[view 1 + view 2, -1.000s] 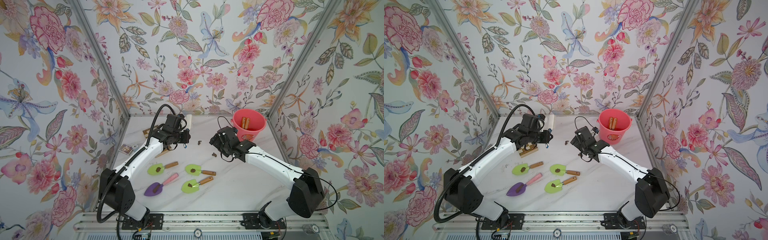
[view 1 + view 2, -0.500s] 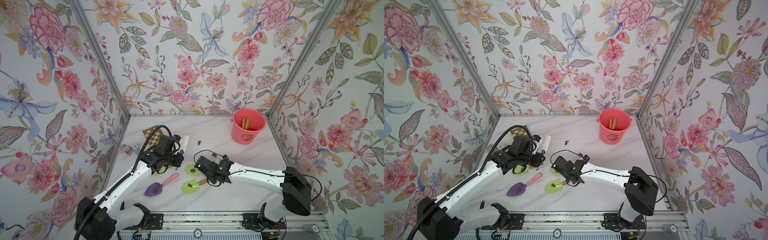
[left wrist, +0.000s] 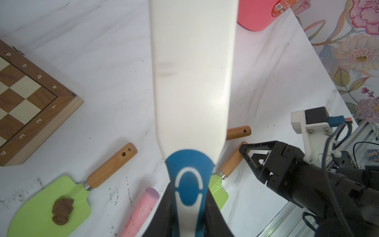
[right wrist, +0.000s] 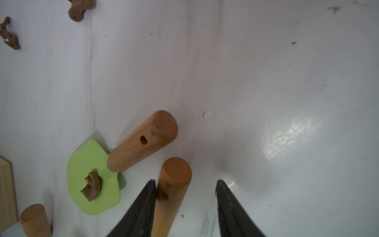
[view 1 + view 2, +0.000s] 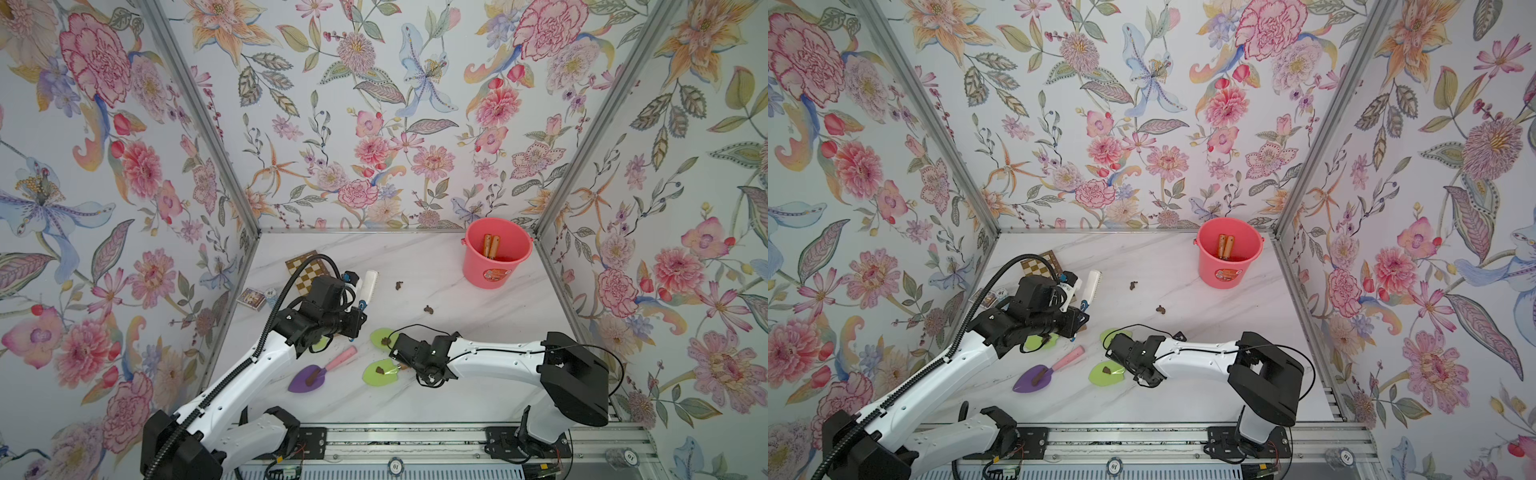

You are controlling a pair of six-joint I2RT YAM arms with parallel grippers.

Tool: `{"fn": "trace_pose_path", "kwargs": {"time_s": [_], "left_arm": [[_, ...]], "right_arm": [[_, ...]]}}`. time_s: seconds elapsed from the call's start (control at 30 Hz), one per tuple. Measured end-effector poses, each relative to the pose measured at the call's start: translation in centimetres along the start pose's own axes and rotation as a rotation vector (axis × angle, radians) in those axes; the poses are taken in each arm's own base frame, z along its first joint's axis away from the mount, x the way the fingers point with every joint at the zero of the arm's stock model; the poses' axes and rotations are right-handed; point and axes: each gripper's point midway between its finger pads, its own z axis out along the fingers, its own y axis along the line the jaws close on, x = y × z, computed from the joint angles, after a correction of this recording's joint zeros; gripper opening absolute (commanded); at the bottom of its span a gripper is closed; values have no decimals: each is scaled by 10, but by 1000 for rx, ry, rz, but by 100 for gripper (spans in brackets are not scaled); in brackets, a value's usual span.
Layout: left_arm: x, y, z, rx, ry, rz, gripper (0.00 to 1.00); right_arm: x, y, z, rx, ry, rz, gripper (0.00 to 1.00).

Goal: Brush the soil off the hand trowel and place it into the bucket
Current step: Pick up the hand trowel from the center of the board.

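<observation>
Right gripper (image 4: 184, 181) straddles the wooden handle of the near green trowel (image 4: 173, 207) — jaws part-open, one finger touching it, the other clear. Soil (image 5: 379, 369) sits on its blade. A second green trowel (image 4: 88, 158) lies just beyond. Left gripper (image 3: 188, 209) clamps a white brush (image 3: 190, 71). The bucket (image 5: 478, 266) stands far right — loose lumps (image 5: 428, 309) lie between.

Your work cell, seen from above: three floral wallpaper walls (image 5: 374, 104), printed with pink, orange and blue blossoms on pale ground, meet at two slanting bare aluminium corner posts (image 5: 206, 124). Below them lies your white marble-patterned tabletop (image 5: 490, 307), flecked with small dark scuffs (image 3: 39, 181) and catching a soft patch of glare (image 4: 291, 135). A slotted aluminium rail (image 5: 415, 440) edges its near side.
</observation>
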Motion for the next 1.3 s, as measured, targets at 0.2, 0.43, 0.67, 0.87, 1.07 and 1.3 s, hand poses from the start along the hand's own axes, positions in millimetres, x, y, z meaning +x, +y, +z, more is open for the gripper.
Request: {"fn": "trace_pose_path", "kwargs": {"time_s": [0.2,0.43,0.67,0.87,1.07,1.3], "left_arm": [[4,1,-2,-3,13,1,0],[4,0,-8,-3,-1,4,0],[5,0,-9,-3,-2,8,0],[10,2,-8,-6,10,20,0],[12,2,-9,-6,7,28,0],[12,1,-14,-6,-9,48,0]], "right_arm": [[6,7,8,-33,21,20,47],[15,24,11,-77,42,61,40],[16,30,12,-119,52,130,48],[22,35,10,-139,72,146,51],[31,37,10,-131,100,140,44],[38,37,12,-123,122,143,25]]}}
